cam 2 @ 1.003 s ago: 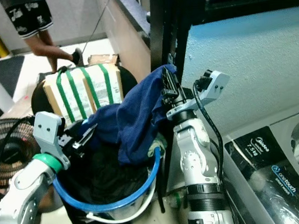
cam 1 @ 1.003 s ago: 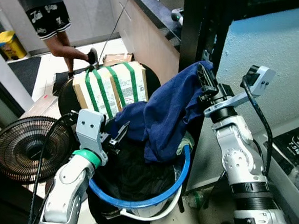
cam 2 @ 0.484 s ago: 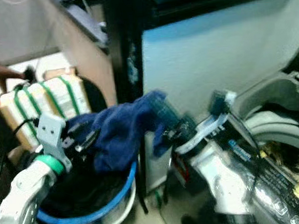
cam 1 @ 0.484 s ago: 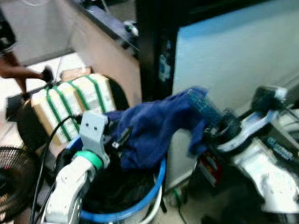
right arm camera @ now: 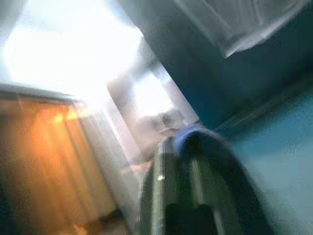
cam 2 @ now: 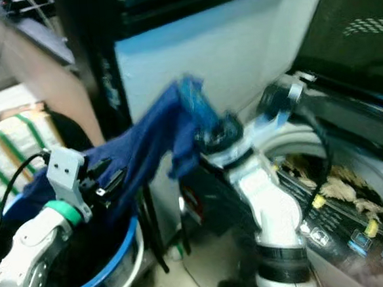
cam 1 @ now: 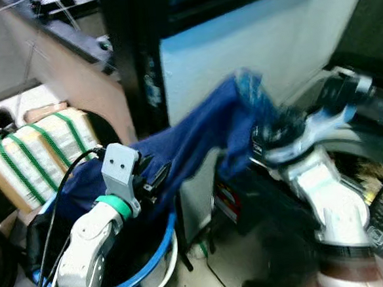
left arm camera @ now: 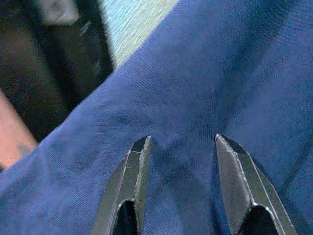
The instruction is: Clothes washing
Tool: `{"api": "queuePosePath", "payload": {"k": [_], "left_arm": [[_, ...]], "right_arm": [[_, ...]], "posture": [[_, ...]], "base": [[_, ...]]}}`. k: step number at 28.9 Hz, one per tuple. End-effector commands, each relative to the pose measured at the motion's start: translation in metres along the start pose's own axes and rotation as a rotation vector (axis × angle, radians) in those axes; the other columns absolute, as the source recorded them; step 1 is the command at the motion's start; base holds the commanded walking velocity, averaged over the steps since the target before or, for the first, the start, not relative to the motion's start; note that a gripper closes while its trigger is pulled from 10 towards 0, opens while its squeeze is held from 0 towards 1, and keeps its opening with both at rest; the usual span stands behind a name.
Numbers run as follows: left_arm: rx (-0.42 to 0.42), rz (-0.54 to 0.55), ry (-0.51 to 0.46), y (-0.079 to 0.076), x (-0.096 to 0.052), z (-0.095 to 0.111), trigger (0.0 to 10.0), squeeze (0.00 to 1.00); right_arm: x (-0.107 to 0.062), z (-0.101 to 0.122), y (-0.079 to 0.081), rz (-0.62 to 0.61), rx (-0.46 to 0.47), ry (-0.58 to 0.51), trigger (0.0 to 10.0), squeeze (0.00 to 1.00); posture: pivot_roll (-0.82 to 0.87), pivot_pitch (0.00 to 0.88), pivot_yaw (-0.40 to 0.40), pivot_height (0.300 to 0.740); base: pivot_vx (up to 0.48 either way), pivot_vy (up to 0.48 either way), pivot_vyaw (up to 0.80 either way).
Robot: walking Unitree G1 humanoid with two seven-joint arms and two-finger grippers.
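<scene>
A dark blue garment stretches from the blue-rimmed laundry basket at lower left up to my right gripper, which is shut on its upper end and held high beside the washing machine. The right wrist view is blurred, with a bit of the blue garment at the fingertips. My left gripper is open just over the lower part of the cloth above the basket; its fingers straddle the blue garment without pinching it. The washer's open drum at right holds pale laundry.
A cardboard box with green straps stands behind the basket. A dark upright frame and a pale blue wall rise behind the garment. The washer's raised dark lid and control panel are at right. Bare floor lies between basket and washer.
The view has swung right, bringing the washer in. My right gripper has carried the garment's end higher and toward the washer, pulling the cloth taut. The left gripper stays open by the basket.
</scene>
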State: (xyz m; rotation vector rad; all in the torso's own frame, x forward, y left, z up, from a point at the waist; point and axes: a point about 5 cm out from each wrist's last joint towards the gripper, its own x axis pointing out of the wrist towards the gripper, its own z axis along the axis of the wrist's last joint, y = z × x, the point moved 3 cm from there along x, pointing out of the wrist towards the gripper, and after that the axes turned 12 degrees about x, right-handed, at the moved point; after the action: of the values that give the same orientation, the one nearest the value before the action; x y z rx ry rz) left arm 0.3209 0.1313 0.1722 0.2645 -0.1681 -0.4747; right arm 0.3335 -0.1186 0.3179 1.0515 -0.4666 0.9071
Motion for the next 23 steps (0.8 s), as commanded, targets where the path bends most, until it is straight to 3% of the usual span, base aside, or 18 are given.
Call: {"api": "queuePosePath", "payload": {"k": [1, 3, 4, 5, 6, 8, 9, 12, 23], "left_arm": [[0.000, 0.023, -0.004, 0.004, 0.000, 0.003, 10.0, 0.00], [-0.008, 0.077, -0.024, 0.013, 0.001, 0.008, 10.0, 0.00], [-0.008, 0.077, -0.024, 0.013, 0.001, 0.008, 10.0, 0.00], [-0.001, 0.108, -0.042, 0.019, 0.002, 0.013, 10.0, 0.00], [-0.001, 0.108, -0.042, 0.019, 0.002, 0.013, 10.0, 0.00], [0.012, 0.154, -0.068, 0.028, 0.003, 0.023, 10.0, 0.00], [0.024, 0.172, -0.079, 0.032, 0.004, 0.028, 10.0, 0.00], [0.046, 0.227, -0.095, 0.044, 0.006, 0.038, 10.0, 0.00], [0.028, 0.263, -0.142, 0.046, 0.009, 0.052, 10.0, 0.00]], "right_arm": [[-0.001, 0.024, -0.015, -0.136, -0.122, -0.105, 10.0, 0.00], [0.009, 0.050, -0.020, -0.234, -0.268, -0.204, 10.0, 0.00], [0.009, 0.050, -0.020, -0.234, -0.268, -0.204, 10.0, 0.00], [0.018, 0.058, -0.013, -0.236, -0.422, -0.178, 10.0, 0.00], [0.018, 0.058, -0.013, -0.236, -0.422, -0.178, 10.0, 0.00], [0.033, 0.063, 0.001, -0.219, -0.683, -0.109, 10.0, 0.00], [0.039, 0.059, 0.007, -0.195, -0.739, -0.077, 10.0, 0.00], [0.055, 0.056, 0.019, -0.144, -0.758, -0.096, 10.0, 0.00], [0.078, 0.065, 0.036, -0.106, -0.779, -0.180, 10.0, 0.00]], "posture": [[0.07, 0.021, 0.096, 0.740], [0.08, 0.026, 0.087, 0.740], [0.08, 0.026, 0.087, 0.740], [0.08, 0.022, 0.075, 0.740], [0.08, 0.022, 0.075, 0.740], [0.08, 0.021, 0.067, 0.740], [0.08, 0.018, 0.057, 0.740], [0.08, 0.013, 0.046, 0.740], [0.06, 0.007, 0.026, 0.740]], "base": [[0.000, 0.000, -0.80], [0.000, 0.000, -0.80], [0.000, 0.000, -0.80], [0.000, 0.000, -0.80], [0.000, 0.000, -0.80], [0.000, 0.000, -0.80], [0.000, 0.000, -0.80], [0.000, 0.000, -0.80], [0.000, 0.000, -0.80]]}}
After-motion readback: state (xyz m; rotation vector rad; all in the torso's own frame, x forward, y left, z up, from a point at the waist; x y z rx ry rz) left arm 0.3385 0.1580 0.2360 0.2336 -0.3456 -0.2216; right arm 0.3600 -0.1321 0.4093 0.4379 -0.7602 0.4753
